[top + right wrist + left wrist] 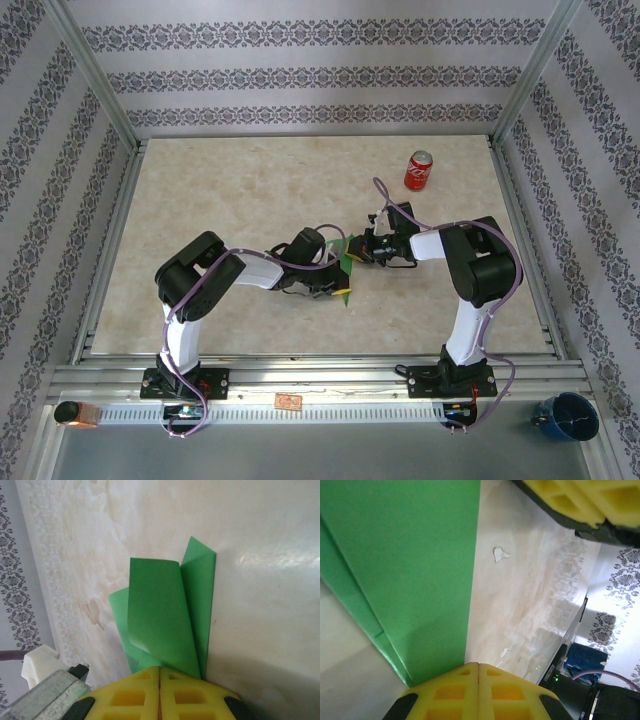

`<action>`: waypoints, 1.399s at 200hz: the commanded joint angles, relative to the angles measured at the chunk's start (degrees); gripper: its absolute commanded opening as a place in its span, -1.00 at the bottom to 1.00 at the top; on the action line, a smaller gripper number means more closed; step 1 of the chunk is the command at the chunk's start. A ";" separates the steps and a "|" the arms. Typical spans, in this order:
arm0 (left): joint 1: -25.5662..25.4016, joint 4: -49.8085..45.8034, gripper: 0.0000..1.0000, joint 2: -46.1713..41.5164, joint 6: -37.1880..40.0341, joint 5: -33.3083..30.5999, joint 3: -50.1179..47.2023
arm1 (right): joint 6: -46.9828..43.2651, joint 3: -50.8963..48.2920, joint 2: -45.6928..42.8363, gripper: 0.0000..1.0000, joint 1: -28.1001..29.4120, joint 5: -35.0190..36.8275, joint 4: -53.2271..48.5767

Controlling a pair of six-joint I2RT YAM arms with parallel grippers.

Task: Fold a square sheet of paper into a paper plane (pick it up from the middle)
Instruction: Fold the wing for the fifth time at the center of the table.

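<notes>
left gripper (478,674): presses on green paper (410,570) | right gripper (159,676): clamps it; right wrist shows curled flaps | top: paper left of red soda can (418,171), nearer the bases

- Top external: high behind the near edge, looking down across the whole table (200,190).
- Wrist views: very close, both sharing the green paper (160,615).
</notes>
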 commanded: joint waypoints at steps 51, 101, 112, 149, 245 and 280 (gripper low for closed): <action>-2.98 1.33 -1.00 -1.33 -0.98 0.47 -2.45 | -1.39 -1.25 2.12 -0.79 1.85 3.87 -3.46; -4.62 -3.95 -1.00 -2.45 1.43 -1.01 -2.33 | -1.39 -1.35 2.34 -0.79 1.79 4.43 -3.89; -4.97 -5.44 -1.00 -2.98 2.10 -1.54 -2.55 | -1.48 -1.35 2.23 -0.79 1.85 4.43 -3.90; -6.23 -9.12 -1.00 -3.76 4.02 -1.86 -1.95 | -1.74 -1.43 1.90 -0.79 1.76 4.85 -4.34; -7.92 -13.20 -1.00 -5.66 5.52 -4.54 -3.19 | -1.57 -1.88 -0.18 -0.79 2.02 3.48 -3.92; -7.75 -13.83 -1.00 -6.16 6.36 -4.38 -4.97 | -1.83 -1.53 -3.60 -0.75 2.12 1.21 -3.80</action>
